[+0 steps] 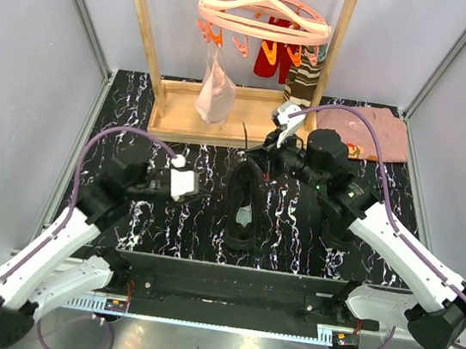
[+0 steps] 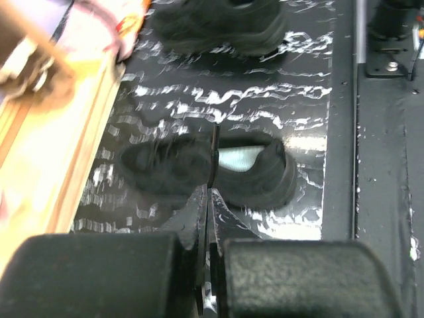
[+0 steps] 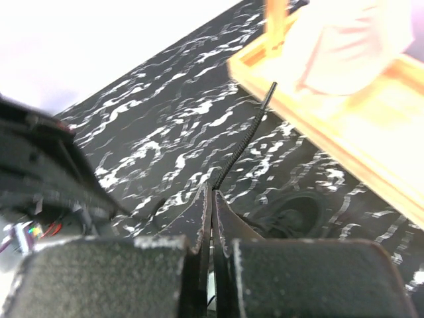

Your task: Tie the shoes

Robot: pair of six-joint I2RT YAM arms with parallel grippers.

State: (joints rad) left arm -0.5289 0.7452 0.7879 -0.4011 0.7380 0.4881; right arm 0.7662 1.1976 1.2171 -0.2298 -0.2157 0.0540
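One black shoe [image 1: 245, 202] lies in the middle of the table, toe towards the back, its pale insole showing; it also shows in the left wrist view [image 2: 258, 175]. The second black shoe [image 1: 338, 231] lies to its right, partly under my right arm, and shows blurred in the left wrist view [image 2: 218, 26]. My left gripper [image 1: 200, 194] is left of the middle shoe, shut on a thin black lace [image 2: 214, 149]. My right gripper [image 1: 259, 155] is above the shoe's toe end, shut on the other lace [image 3: 246, 139], whose tip sticks up free.
A wooden rack [image 1: 215, 118] stands at the back with a pink hanger, a hanging pale cloth [image 1: 216, 90] and a striped sock [image 1: 301, 80]. A pink folded shirt [image 1: 370, 129] lies at the back right. Grey walls close in both sides.
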